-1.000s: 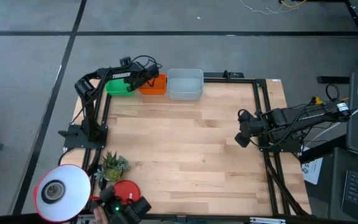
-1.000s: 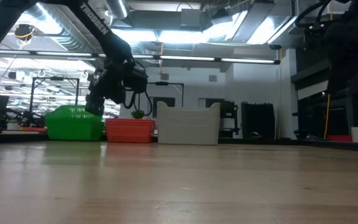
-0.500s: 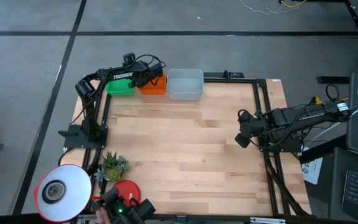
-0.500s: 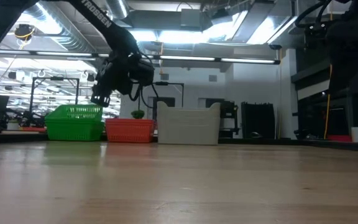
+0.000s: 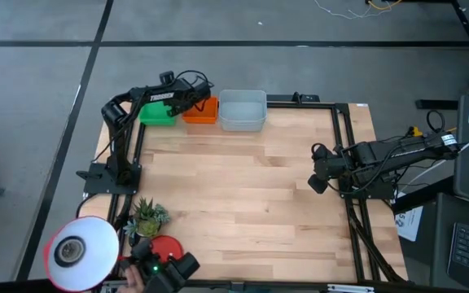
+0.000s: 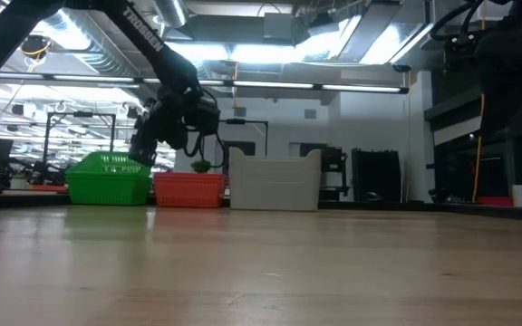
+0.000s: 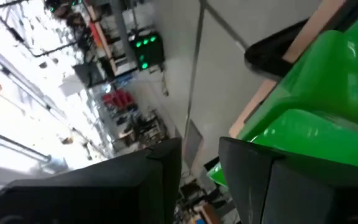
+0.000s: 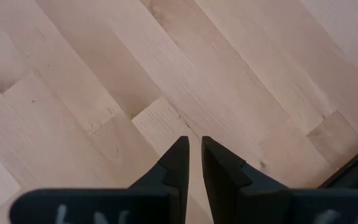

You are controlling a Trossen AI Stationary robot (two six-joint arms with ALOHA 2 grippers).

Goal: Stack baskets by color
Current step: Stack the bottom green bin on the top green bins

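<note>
Three basket piles stand in a row at the table's far left edge: green (image 5: 155,115) (image 6: 107,179), red-orange (image 5: 201,113) (image 6: 188,188) and light grey (image 5: 243,110) (image 6: 275,183). My left gripper (image 6: 142,151) (image 7: 201,168) is open and slants down toward the far left. It stands just above the green basket's rim on the side next to the red-orange one, with nothing between its fingers. In the high view the arm hides the fingertips. My right gripper (image 5: 317,184) (image 8: 191,149) hangs shut over bare wood near the table's right edge. My left gripper has one finger (image 7: 253,180) right beside the green basket's rim (image 7: 291,124). Whether that finger touches the rim, I cannot tell. Only floor and room show in the gap between the fingers.
A lamp with a white shade (image 5: 80,252), its round red base (image 5: 166,247) and a small plant (image 5: 146,216) stand at the near left corner. A black device (image 5: 169,273) lies beside them. Black frame rails (image 5: 350,155) run along the table's edges. Bare wood (image 5: 234,187) fills the middle.
My left gripper rose a little off the green basket, then sank again to its rim, staying open. The baskets kept their places. The right arm has kept still.
</note>
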